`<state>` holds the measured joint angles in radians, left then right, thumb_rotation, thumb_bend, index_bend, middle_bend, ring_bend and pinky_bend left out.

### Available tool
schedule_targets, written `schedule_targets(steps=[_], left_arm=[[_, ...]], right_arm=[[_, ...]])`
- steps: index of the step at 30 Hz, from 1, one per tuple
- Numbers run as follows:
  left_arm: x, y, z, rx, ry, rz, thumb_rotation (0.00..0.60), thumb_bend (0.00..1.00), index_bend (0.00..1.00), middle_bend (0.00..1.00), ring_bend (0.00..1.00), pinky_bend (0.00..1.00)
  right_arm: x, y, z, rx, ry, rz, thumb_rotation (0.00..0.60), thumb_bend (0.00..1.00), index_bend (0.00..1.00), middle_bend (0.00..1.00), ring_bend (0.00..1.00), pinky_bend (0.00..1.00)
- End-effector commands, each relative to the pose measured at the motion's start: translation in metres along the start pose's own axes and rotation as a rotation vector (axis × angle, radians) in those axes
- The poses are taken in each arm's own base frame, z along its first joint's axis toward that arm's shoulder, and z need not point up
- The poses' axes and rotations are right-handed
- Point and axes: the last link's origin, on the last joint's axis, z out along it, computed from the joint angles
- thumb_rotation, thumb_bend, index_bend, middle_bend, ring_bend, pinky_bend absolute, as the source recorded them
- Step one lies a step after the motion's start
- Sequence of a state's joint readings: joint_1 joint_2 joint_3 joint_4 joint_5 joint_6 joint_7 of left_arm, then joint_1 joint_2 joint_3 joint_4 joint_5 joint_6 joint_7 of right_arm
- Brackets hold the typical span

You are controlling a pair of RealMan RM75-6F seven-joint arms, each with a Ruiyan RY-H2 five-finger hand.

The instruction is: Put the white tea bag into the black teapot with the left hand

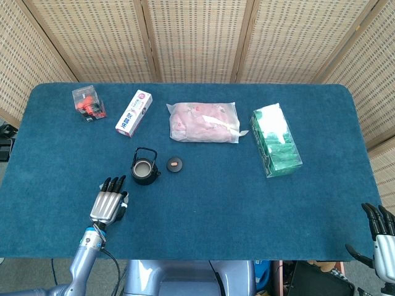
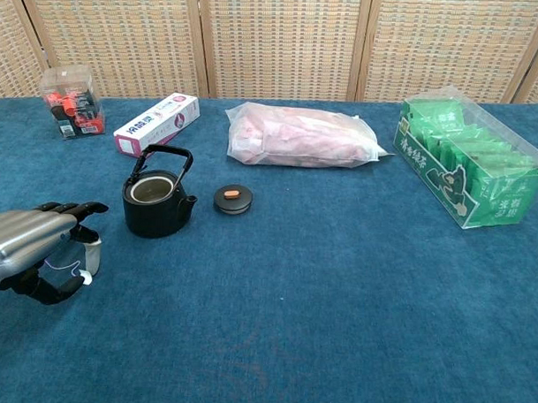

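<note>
I can't read any text for certain from here. The white and pink cardboard box (image 2: 157,123), just behind the black cast-iron teapot (image 2: 158,200), carries blue printed characters too small to make out. The clear box of green packets (image 2: 469,162), far right of the teapot, shows a dark emblem and printed characters.
</note>
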<state>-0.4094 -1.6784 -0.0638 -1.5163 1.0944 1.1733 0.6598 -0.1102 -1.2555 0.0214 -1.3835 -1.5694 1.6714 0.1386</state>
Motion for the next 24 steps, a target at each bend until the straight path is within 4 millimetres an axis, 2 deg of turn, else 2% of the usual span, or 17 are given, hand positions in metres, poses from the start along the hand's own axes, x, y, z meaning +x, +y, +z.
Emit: schedule_targets(steps=[1, 24], left_arm=[[0.0003, 0.0004, 0.0001, -0.001, 0.000, 0.000, 0.600, 0.49, 0.50, 0.00, 0.00, 0.00], [-0.0038, -0.0010, -0.0001, 0.007, -0.014, 0.007, 0.600, 0.49, 0.55, 0.00, 0.00, 0.00]], right_arm=[[-0.0001, 0.0000, -0.0001, 0.000, -0.001, 0.000, 0.600, 0.01, 0.12, 0.21, 0.07, 0.16], [0.0011, 0.0010, -0.0013, -0.006, 0.005, -0.002, 0.600, 0.01, 0.12, 0.21, 0.07, 0.16]])
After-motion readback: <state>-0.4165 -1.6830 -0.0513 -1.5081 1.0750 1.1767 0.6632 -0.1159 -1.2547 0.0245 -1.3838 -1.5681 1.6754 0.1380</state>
